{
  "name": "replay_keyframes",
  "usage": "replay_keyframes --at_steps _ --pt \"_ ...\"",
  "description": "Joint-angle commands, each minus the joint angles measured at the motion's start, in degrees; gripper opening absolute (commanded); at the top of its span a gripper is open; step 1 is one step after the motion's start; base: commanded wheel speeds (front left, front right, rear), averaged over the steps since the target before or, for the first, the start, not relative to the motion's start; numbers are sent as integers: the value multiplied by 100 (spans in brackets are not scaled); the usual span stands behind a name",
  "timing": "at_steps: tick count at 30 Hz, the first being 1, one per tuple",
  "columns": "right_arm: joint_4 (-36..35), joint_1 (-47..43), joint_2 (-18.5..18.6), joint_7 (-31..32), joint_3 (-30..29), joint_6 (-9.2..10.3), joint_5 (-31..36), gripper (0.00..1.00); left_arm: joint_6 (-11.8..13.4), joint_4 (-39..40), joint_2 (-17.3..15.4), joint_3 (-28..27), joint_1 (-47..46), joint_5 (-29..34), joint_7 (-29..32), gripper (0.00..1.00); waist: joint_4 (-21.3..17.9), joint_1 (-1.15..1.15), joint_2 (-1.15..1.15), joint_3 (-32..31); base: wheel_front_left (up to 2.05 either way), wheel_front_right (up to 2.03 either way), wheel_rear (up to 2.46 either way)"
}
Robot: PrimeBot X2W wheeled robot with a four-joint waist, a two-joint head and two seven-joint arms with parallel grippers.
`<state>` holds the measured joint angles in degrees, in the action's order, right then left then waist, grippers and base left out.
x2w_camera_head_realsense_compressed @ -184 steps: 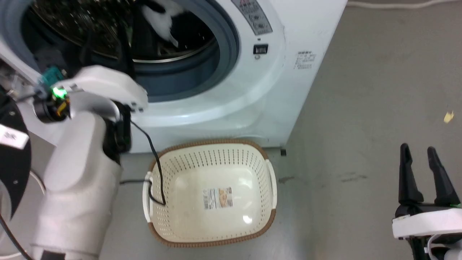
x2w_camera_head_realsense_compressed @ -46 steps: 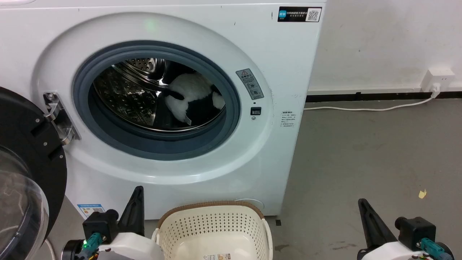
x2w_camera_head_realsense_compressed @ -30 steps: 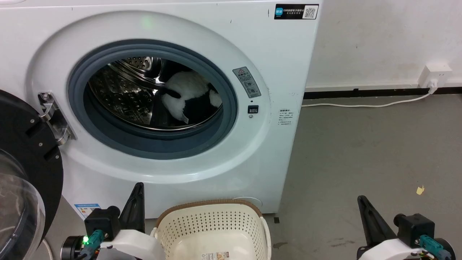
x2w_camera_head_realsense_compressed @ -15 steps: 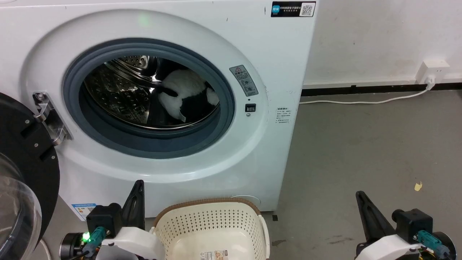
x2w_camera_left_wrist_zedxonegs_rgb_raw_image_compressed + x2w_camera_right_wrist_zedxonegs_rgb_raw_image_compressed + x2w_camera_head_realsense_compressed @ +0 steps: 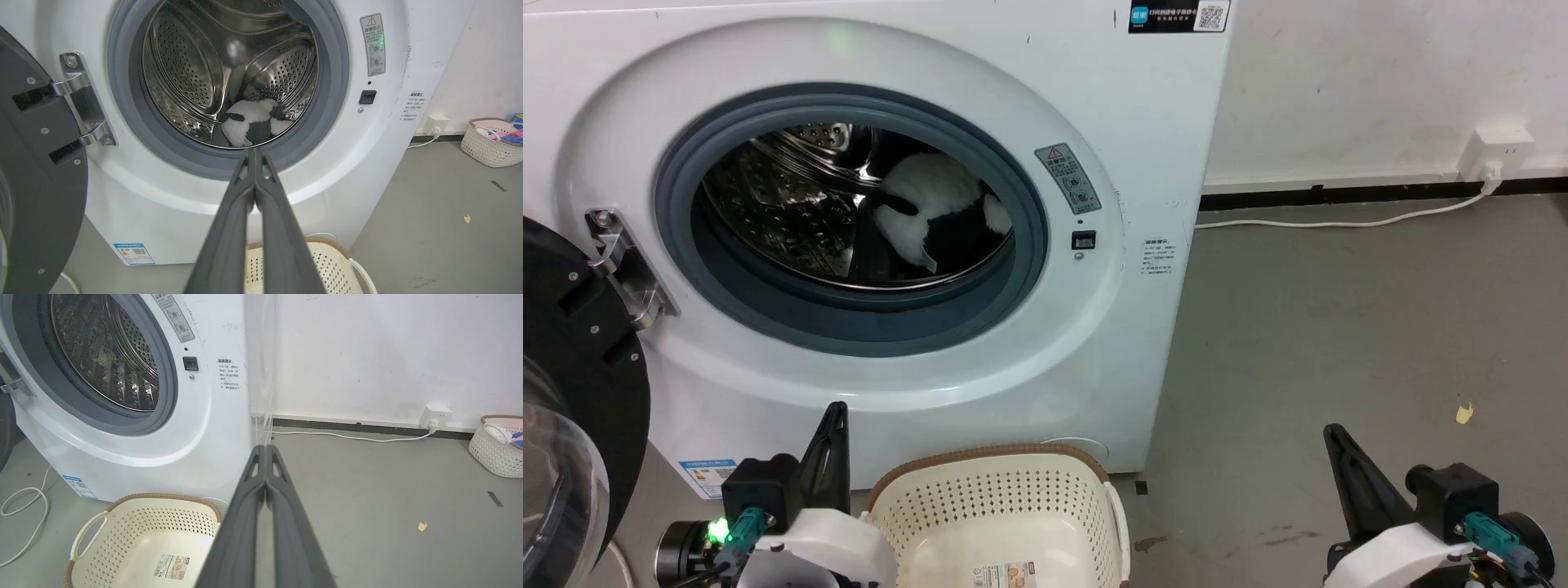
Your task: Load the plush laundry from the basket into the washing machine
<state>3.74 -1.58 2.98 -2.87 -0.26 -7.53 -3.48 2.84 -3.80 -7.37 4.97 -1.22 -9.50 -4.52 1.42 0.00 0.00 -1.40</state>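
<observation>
The black-and-white penguin toy (image 5: 931, 204) lies inside the steel drum of the white washing machine (image 5: 1111, 327), low at the back right of the drum (image 5: 249, 122). The machine's black-framed door (image 5: 572, 343) stands swung open at the left. The cream basket (image 5: 988, 452) sits on the floor before the machine, with just its label on the bottom (image 5: 163, 496). My left gripper (image 5: 833, 412) is low at the left of the basket, shut and holding nothing (image 5: 254, 151). My right gripper (image 5: 1331, 433) is at the lower right over bare floor, also shut (image 5: 265, 448).
A white cable (image 5: 1339, 222) runs along the wall to a socket (image 5: 1494, 151). A yellow scrap (image 5: 1464, 413) lies on the grey floor. A second small basket with clothes (image 5: 498, 445) stands far right by the wall. Another cable (image 5: 24, 506) loops left of the machine.
Six seconds ago my left arm reached into the drum; now it is drawn back and low, and the penguin lies free inside. The head camera has risen and keeps drifting.
</observation>
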Motion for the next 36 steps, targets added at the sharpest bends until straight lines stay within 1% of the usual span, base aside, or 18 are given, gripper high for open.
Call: replay_keyframes --at_steps 1,36 --pt "-53 72 -8 26 8 3 52 0 -35 57 53 -43 85 98 37 0 -5 0 0 5 0 0 0" --pt "-360 154 -10 276 25 4 334 0 -273 365 431 -477 120 912 433 0 -136 0 0 134 0 0 0"
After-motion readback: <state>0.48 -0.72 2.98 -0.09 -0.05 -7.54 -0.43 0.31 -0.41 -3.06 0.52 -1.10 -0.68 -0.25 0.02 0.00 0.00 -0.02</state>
